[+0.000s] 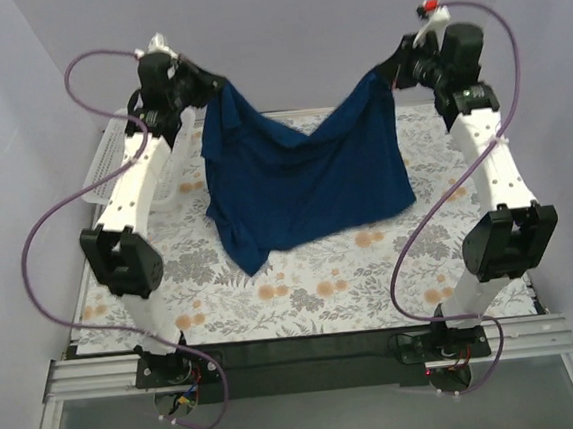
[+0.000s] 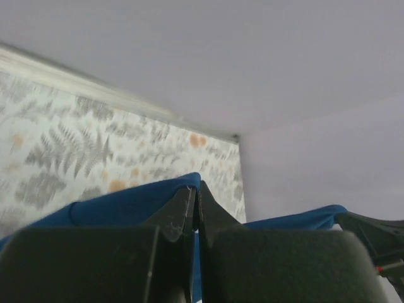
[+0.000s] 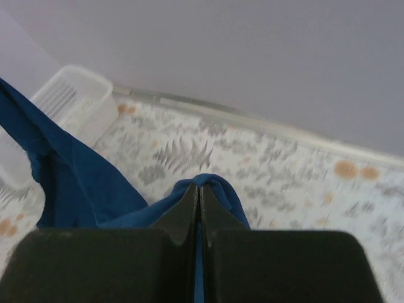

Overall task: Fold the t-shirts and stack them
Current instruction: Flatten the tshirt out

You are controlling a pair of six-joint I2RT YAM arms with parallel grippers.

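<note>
Top external view is showing the floral desk [image 1: 373,287], with the navy t-shirt [image 1: 304,183] hanging in the air over its middle and sagging at the centre. Farther back, the left fingers [image 2: 180,218] are pinching one upper corner of the shirt and the right fingers [image 3: 187,211] are clamping the other, holding it spread between them. A white basket [image 1: 111,155] is sitting at the desk's far left edge.

This looks like a robot lab, set up as a small test booth. Plain pale walls [image 1: 291,33] stand round three sides of a table [image 1: 324,297] with a flowery top. Two white robot arms, the left arm [image 1: 137,202] and the right arm [image 1: 491,161], are bolted to a metal rail [image 1: 90,377] at its near edge. Purple cables [image 1: 39,236] loop from them.
</note>
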